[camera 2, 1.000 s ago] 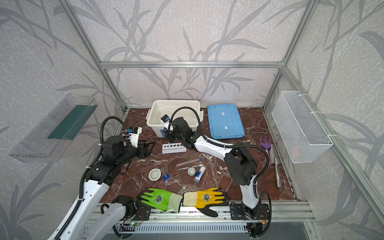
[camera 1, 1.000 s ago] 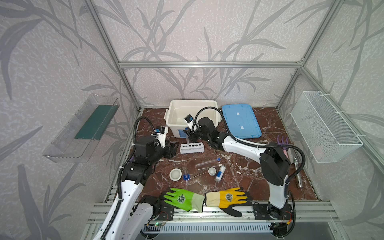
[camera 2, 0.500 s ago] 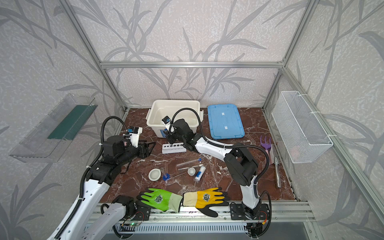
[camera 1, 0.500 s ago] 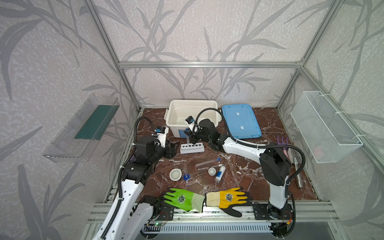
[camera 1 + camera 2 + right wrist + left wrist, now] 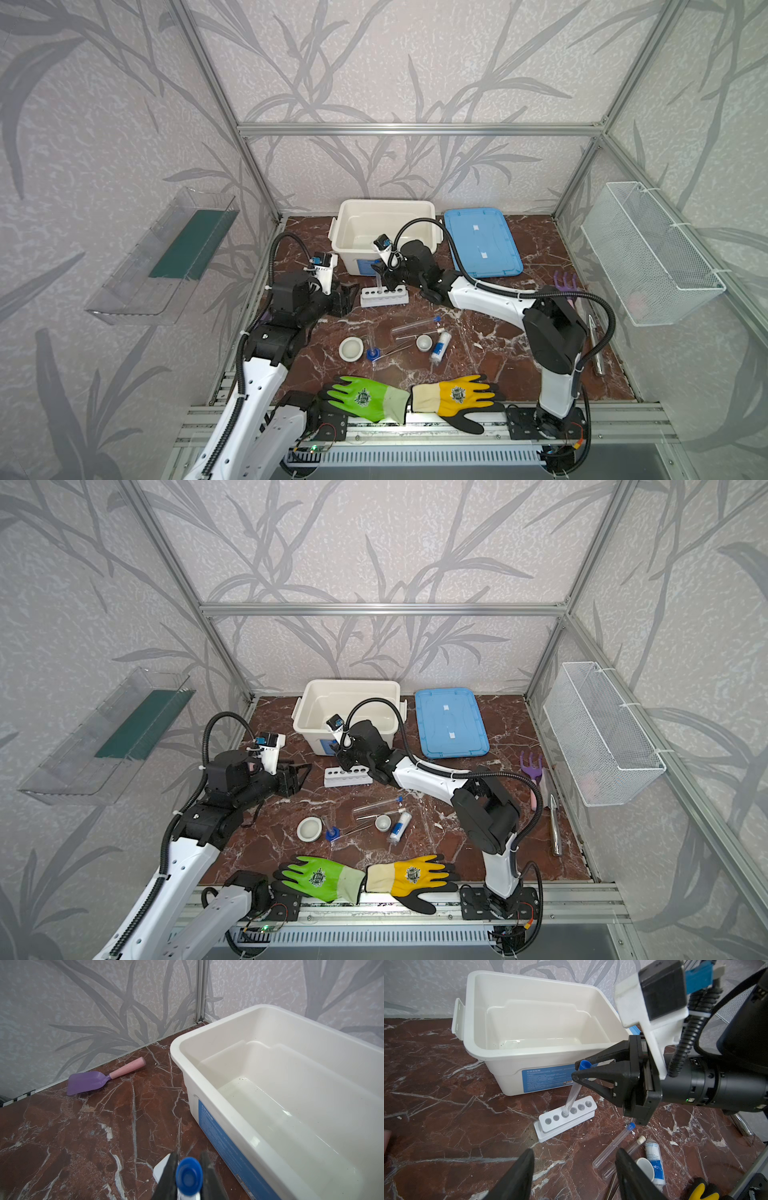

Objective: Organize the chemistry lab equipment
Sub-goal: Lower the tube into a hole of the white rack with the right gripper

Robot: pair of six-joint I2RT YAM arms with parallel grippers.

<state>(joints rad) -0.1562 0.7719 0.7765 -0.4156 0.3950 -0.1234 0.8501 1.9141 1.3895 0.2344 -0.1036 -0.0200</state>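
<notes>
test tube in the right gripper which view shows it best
Left wrist view: the test tube shows nearly whole, cap in the right gripper, tip at the rack. Right wrist shows only its cap; both top views show it tiny.

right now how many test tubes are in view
3: held tube in the right fingers, tip at a rack hole; blue-capped tube and white-capped tube lying side by side on the table. Others may be hidden.
</notes>
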